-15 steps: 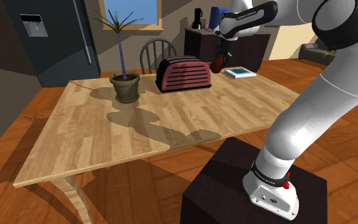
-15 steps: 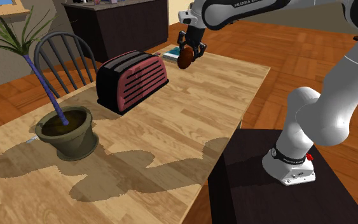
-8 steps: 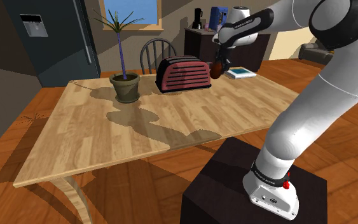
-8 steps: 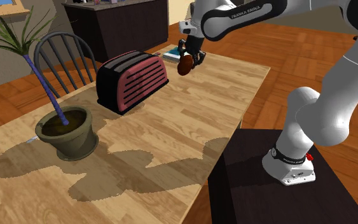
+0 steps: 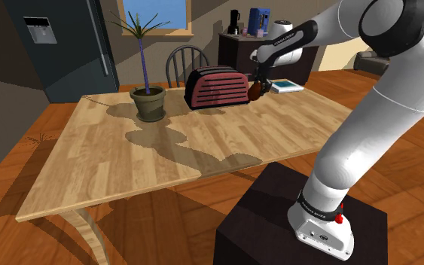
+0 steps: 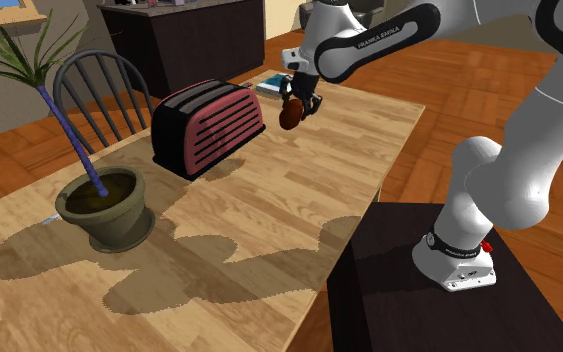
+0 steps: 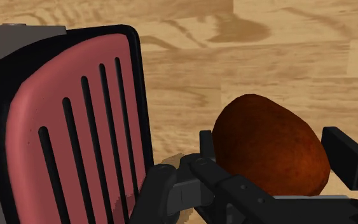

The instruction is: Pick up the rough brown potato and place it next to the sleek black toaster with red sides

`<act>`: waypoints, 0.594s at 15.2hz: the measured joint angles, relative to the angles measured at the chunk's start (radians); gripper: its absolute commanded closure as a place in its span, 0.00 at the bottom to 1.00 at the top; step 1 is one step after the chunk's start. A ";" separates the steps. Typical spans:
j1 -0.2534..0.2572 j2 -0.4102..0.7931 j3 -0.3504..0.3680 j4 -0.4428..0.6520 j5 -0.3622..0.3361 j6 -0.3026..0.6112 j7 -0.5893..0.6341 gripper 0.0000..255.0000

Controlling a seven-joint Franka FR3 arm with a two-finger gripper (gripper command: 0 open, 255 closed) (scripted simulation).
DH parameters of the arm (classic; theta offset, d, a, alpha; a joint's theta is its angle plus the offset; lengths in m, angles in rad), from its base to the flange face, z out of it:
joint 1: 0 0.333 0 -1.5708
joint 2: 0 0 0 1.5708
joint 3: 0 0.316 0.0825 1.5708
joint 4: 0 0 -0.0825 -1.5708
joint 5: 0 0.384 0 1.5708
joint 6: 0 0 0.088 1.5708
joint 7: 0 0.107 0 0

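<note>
Gripper point(image 5: 257, 85) point(image 6: 292, 108) point(image 7: 271, 159): closed on the potato point(image 5: 255, 90) point(image 6: 290, 116) point(image 7: 266, 140), one black finger on each flank. The wrist view confirms the clasp. The arm reaches in from the stand point(image 5: 278, 218) point(image 6: 409, 290) at the near right, with the hand pointing downward.

Potato: reddish-brown, egg-shaped and matt. It is held low over the wooden table point(image 5: 202, 150) point(image 6: 299, 200) point(image 7: 285, 57). It does not touch the surface.

Position relative to the toaster point(image 5: 218, 88) point(image 6: 209, 127) point(image 7: 75, 127): the potato is just beside the toaster's end on the shoulder view's right. It is not in contact with it, as a strip of bare tabletop shows between the two in the wrist view.

Toaster: black body with a red slatted side panel (the slats are dark and run across the panel). It stands upright at the far side of the table.

Other items noted:
- A potted plant point(image 5: 148, 102) point(image 6: 104, 205) stands on the table, to the left of the toaster in both exterior views.
- A book point(image 5: 285, 86) point(image 6: 269, 83) lies flat near the table's far edge, beyond the gripper.
- A spindle-back chair point(image 5: 184, 60) point(image 6: 99, 95) stands behind the table.
- A dark refrigerator point(image 5: 59, 45) stands at the shoulder view's far left.
</note>
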 measured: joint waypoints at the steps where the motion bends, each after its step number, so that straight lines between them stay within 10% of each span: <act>1: 0.000 0.004 -0.001 -0.008 0.001 0.012 0.000 1.00; 9: 0.004 0.059 -0.021 -0.071 0.026 0.125 -0.017 1.00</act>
